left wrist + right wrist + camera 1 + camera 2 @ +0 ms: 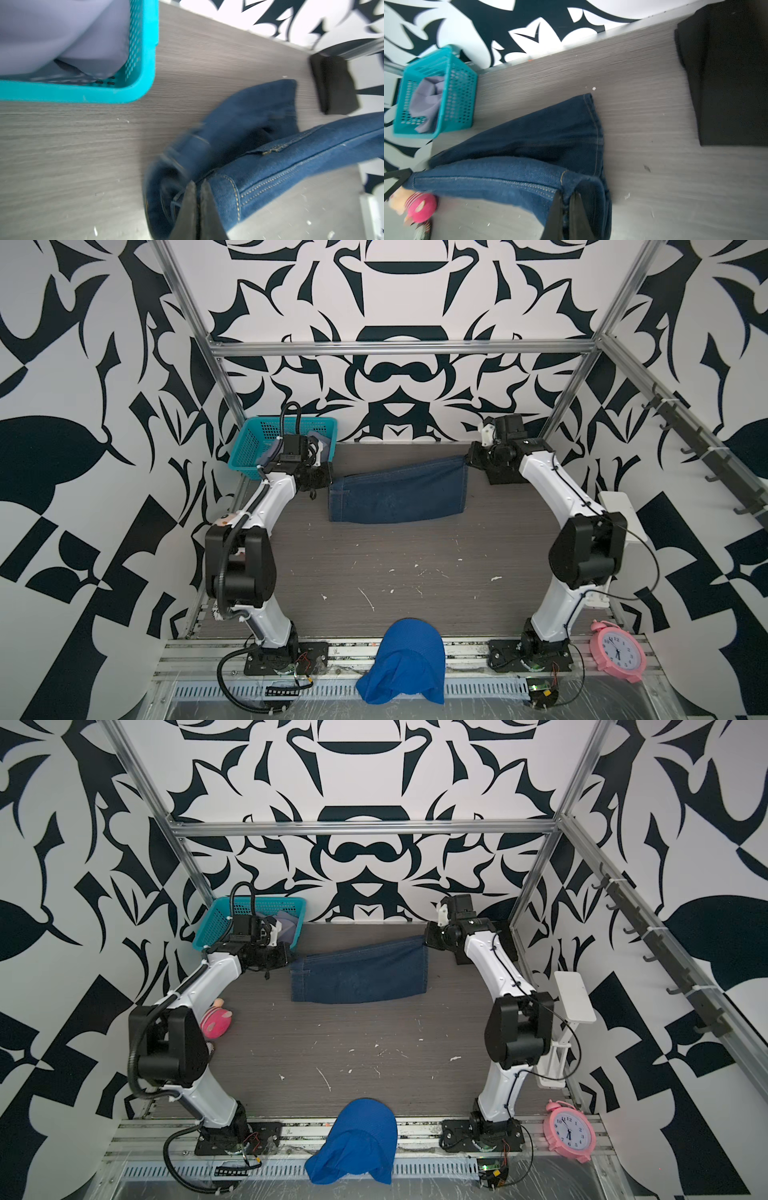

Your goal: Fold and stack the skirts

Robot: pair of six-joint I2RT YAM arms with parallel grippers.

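At the far left corner the teal basket [253,448] is sitting against the back wall. The lavender-grey skirt [426,101] is lying bunched inside it. Just beside the basket, the left end effector [198,185] is pinching one corner of the denim skirt [399,497], its jaws closed tight on the stitched seam. The skirt is stretching across the back of the surface [374,572] between the two arms. Its upper edge is being held raised and fairly straight, while the lower part is hanging down and appears to be brushing the wood. At the other end the right end effector [566,197] is gripping the opposite corner, jaws likewise clamped narrow on the cloth. Further right, the black skirt [726,72] is lying flat as a folded rectangle near the back right corner, partly beneath the right arm in both top views.

The denim skirt looks to be the one in hand, being spread or doubled over, with one skirt apparently folded and one waiting. The next move is probably calling for both arms travelling together, keeping the edge taut so the cloth is settling without creases.

Room is lying mainly toward the front. The middle of the surface is bare as far as the blue cap lying on the front rail. The back wall, the basket and the black skirt are crowding the held ends, so sideways swings are looking tight.
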